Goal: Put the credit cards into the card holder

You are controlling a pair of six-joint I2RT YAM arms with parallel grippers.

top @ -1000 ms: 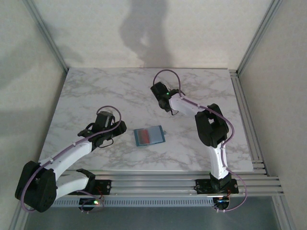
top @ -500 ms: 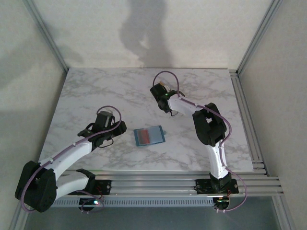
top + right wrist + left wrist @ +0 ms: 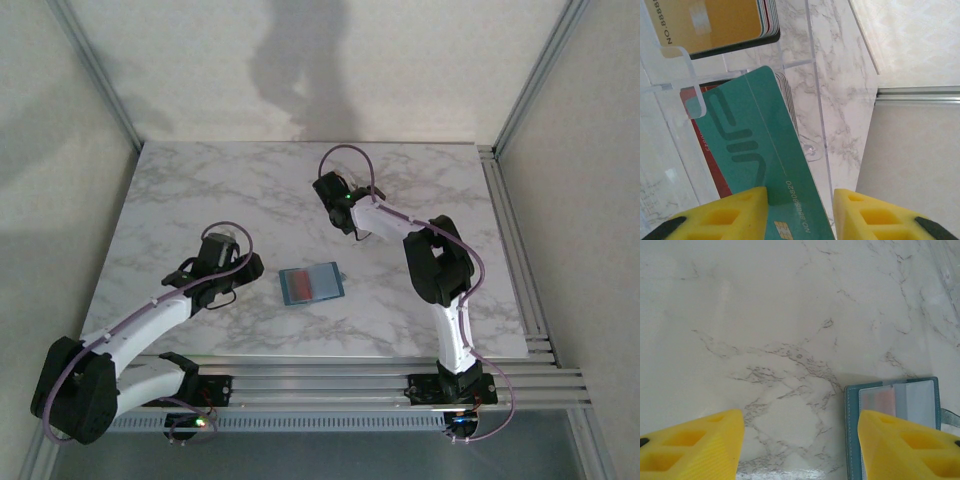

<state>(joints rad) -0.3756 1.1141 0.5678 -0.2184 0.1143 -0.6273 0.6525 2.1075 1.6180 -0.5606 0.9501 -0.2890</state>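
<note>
Two arms at a marble counter [image 3: 765, 315]. The left gripper [image 3: 800, 422] hovers low over the near-left part of the counter. Its yellow fingers stand well apart with nothing between them. Its right finger overlaps the near corner of a teal wallet [image 3: 897, 402], which lies open and flat with pale cards behind a clear window.

The right gripper [image 3: 800, 192] is stationed past the middle of the counter, over a clear plastic rack with thin upright walls. A teal credit card [image 3: 750, 150], bearing a chip and an embossed number, lies tilted between the two yellow fingers. It spans the gap from one finger to the other, and its far corner reaches into the near compartment. Whether the fingers actually press on the card cannot be told from the wrist view.

Beneath the teal credit card, in the same compartment, lies a red card [image 3: 707, 155]. The far compartment holds a stack topped by a gold card [image 3: 705, 22], with darker edges showing under it.
</note>
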